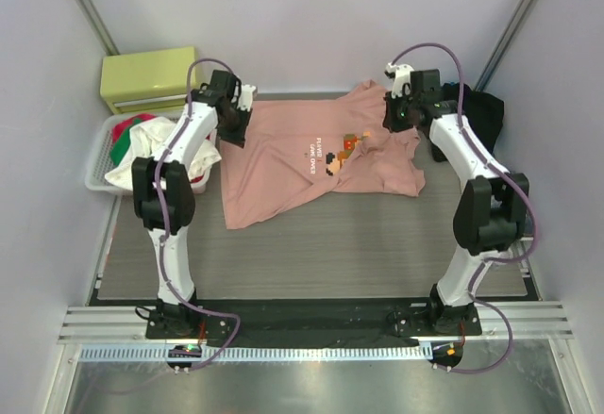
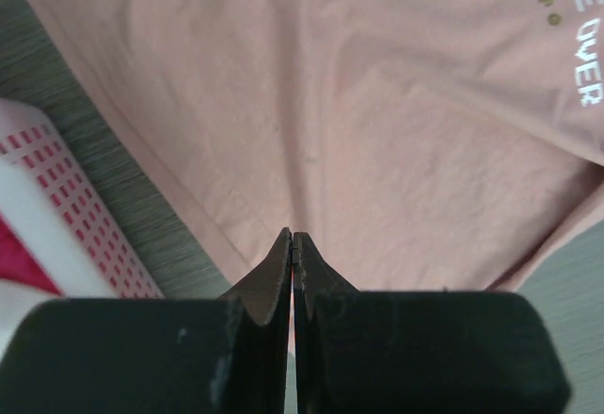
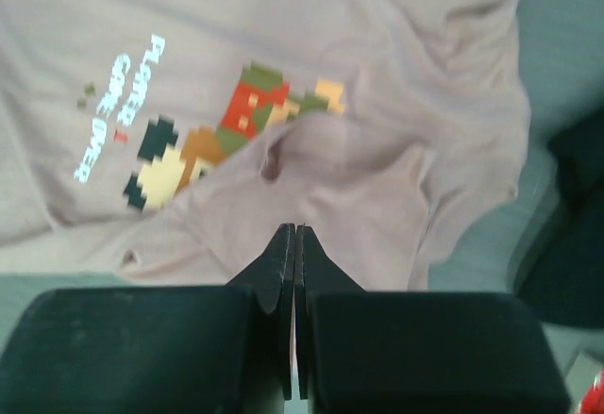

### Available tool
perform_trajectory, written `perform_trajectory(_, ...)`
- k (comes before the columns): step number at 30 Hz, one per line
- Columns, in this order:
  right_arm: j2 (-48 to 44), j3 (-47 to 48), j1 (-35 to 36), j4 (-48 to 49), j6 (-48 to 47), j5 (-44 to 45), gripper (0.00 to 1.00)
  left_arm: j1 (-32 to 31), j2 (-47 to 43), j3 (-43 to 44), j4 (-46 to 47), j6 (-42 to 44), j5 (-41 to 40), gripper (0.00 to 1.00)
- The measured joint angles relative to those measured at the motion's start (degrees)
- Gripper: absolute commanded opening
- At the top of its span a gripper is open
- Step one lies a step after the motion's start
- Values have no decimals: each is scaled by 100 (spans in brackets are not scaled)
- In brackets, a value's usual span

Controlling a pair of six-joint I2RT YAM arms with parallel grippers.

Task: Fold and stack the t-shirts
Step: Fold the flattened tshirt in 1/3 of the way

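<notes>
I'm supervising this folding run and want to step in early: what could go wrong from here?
The salmon-pink cloth t-shirt is bunched over its pixel print on the right; folding now would likely trap creases. The crumpled black t-shirt lies beside the right arm, which might drag it.

The salmon-pink t-shirt (image 2: 377, 150) fills most of the frame, lying softly creased on the grey wood-grain table (image 2: 123, 183). Part of its white lettering (image 2: 590, 46) shows at the right edge. The left gripper (image 2: 293, 244) sits at the bottom centre, fingers pressed together over the shirt's near hem. At the left, a white lattice basket (image 2: 66, 197) holds red cloth (image 2: 19, 254).
</notes>
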Motion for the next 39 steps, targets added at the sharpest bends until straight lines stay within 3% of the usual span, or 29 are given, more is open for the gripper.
perform_trajectory(8, 1692, 1596, 96, -411, 22, -118, 1, 13, 1305, 1008, -605, 7, -15, 0)
perform_trajectory(20, 2970, 1869, 254, -636, 105, -4, 1, 352, 2164, 1600, -811, 22, 50, 0)
perform_trajectory(29, 2815, 1331, 286, -129, 125, -11, 1, 437, 1873, 763, -393, 20, 317, 0)
perform_trajectory(39, 1390, -879, 295, 404, 144, -291, 1, 413, 529, -1552, 9, 98, 579, 0)
